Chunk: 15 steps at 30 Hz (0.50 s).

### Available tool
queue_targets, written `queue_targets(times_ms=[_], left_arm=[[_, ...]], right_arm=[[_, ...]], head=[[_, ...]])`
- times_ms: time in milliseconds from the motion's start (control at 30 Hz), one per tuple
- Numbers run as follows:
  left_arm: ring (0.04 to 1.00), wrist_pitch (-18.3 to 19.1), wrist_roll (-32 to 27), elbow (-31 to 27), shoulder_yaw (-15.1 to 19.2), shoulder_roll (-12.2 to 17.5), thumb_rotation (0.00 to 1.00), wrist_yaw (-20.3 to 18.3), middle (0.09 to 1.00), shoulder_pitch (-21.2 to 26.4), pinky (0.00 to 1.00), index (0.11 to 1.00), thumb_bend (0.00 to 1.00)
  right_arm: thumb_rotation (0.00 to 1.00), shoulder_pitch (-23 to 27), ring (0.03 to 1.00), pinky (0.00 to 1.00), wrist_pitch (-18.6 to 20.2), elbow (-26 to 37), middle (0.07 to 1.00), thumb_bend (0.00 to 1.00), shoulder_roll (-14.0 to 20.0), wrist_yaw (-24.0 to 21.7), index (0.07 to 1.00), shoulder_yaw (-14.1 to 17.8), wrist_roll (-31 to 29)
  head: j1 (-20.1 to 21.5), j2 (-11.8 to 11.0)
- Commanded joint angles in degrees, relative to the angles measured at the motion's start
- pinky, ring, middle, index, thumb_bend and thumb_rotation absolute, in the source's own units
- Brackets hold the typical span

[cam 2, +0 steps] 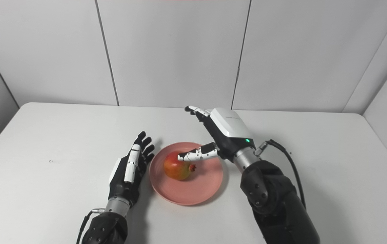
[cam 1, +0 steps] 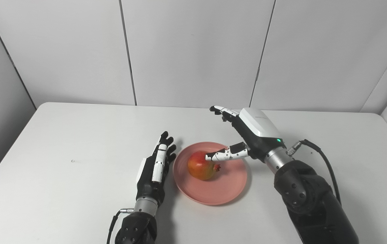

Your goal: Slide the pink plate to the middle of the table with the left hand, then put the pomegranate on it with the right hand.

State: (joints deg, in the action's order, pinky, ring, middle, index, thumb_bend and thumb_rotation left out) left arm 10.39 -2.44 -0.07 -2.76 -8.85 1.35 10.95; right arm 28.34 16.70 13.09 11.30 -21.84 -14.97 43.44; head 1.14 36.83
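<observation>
White matte surface (cam 1: 61,189), bearing near its middle a shallow round pink plate (cam 1: 224,189): probably light, rigid and prone to skate, best pushed at the rim. Right hand (cam 1: 247,135) raised over the plate's far edge, fingers spread, empty; left hand (cam 1: 156,166) flat beside the left rim, fingers straight, apart, empty. Round red-yellow pomegranate (cam 1: 200,165) rests on the plate: likely firm, weighty, smooth, apt to roll; grasp around its girth.

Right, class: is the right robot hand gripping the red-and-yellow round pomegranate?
No, the right robot hand is open above the pomegranate, which rests free on the round pink plate.
</observation>
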Motion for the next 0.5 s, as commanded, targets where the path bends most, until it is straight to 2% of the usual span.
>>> queue_targets(times_ms=[0, 233, 333, 367, 467], left_arm=[[0.946, -1.73, -0.47, -0.98, -0.29, -0.16, 1.0, -0.64, 0.963, 1.23, 0.95, 0.953, 0.43], [0.945, -2.26, -0.26, -1.05, -0.36, 0.14, 1.0, -0.75, 0.963, 1.1, 0.95, 0.953, 0.44], [0.947, -2.53, -0.54, -1.06, -0.3, 0.41, 1.0, -1.08, 0.966, 1.09, 0.95, 0.956, 0.44], [0.946, -2.55, -0.55, -1.09, -0.28, 0.47, 1.0, -1.14, 0.966, 1.07, 0.95, 0.955, 0.44], [0.946, -2.87, -0.61, -1.09, -0.17, 0.77, 1.0, -1.44, 0.966, 1.05, 0.95, 0.954, 0.45]], right_arm=[[0.44, 0.63, 0.796, 0.71, -2.53, 2.85, 0.846, 0.93, -0.1, 3.31, 0.861, 1.85, -2.15], [0.53, -4.41, 0.821, 0.75, -2.3, 5.36, 0.846, 0.92, -2.58, 9.34, 0.875, 7.05, -8.54], [0.65, -8.07, 0.848, 0.78, -3.31, 5.81, 0.871, 0.88, -3.83, 12.48, 0.894, 9.98, -12.32], [0.75, -8.88, 0.85, 0.77, -3.59, 5.82, 0.881, 0.86, -4.09, 13.24, 0.9, 10.64, -13.3], [0.88, -11.45, 0.869, 0.79, -3.52, 5.95, 0.897, 0.82, -5.95, 15.32, 0.897, 13.04, -17.87]], head=[[0.25, -0.11], [0.55, -0.35], [0.89, -0.5], [0.89, -0.5], [1.3, -0.63]])
